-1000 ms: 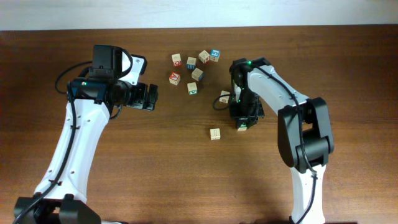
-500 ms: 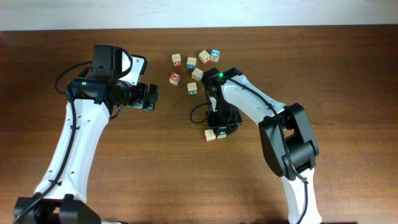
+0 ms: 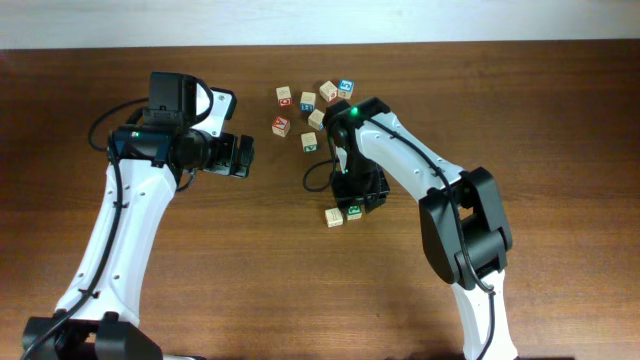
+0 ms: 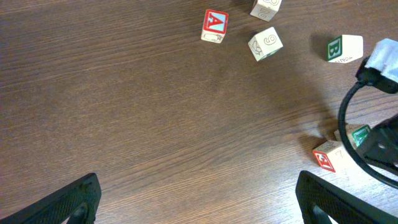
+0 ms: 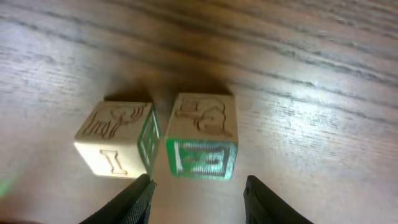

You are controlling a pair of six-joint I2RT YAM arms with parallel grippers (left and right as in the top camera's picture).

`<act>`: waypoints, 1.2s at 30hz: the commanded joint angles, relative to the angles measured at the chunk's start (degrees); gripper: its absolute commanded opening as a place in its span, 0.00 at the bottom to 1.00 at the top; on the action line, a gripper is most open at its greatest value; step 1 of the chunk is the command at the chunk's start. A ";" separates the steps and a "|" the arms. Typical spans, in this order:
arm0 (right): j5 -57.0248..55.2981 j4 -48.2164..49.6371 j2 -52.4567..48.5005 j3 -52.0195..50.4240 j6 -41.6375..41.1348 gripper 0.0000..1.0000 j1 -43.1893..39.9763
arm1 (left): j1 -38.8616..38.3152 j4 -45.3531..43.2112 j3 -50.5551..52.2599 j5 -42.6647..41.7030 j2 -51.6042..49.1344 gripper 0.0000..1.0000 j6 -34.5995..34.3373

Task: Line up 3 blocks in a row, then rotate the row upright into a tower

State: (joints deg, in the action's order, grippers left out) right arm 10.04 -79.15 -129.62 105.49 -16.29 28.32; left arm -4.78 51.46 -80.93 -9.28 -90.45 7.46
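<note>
Right arm arches in over the brown wooden table (image 3: 200, 270). Its right gripper (image 5: 198, 200) points down, jaws parted and empty, just short of the green-bordered pale wooden cube (image 5: 202, 140), which sits just beside the yellow-marked pale wooden cube (image 5: 115, 140). Left gripper (image 4: 199, 202) hovers wide open, well apart.

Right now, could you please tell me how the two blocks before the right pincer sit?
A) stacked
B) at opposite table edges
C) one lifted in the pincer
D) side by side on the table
D: the right wrist view shows the green-faced block and the yellow-marked block resting next to each other on the table, just ahead of the right pincer.
</note>
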 commanded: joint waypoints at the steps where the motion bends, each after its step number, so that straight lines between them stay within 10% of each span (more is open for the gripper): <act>1: -2.78 -2.10 -0.70 5.20 -0.07 0.54 0.39 | -0.17 0.07 -1.31 -0.83 -0.20 0.99 -0.70; 17: -12.02 20.50 -7.87 7.98 -14.27 0.57 -5.05 | -0.17 0.07 -1.31 -0.83 -0.17 0.99 -0.70; 27: -11.85 18.12 -8.31 8.00 -14.40 0.24 -5.16 | -0.17 0.07 -1.31 -0.83 -0.17 0.99 -0.70; 36: -10.34 1.44 -8.33 7.91 -4.52 0.24 -3.78 | -0.17 0.07 -1.31 -0.83 -0.20 0.99 -0.70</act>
State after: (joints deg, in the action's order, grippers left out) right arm -1.48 -76.05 -137.23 113.58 -25.52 23.24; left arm -4.78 51.46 -80.93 -9.28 -90.45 7.46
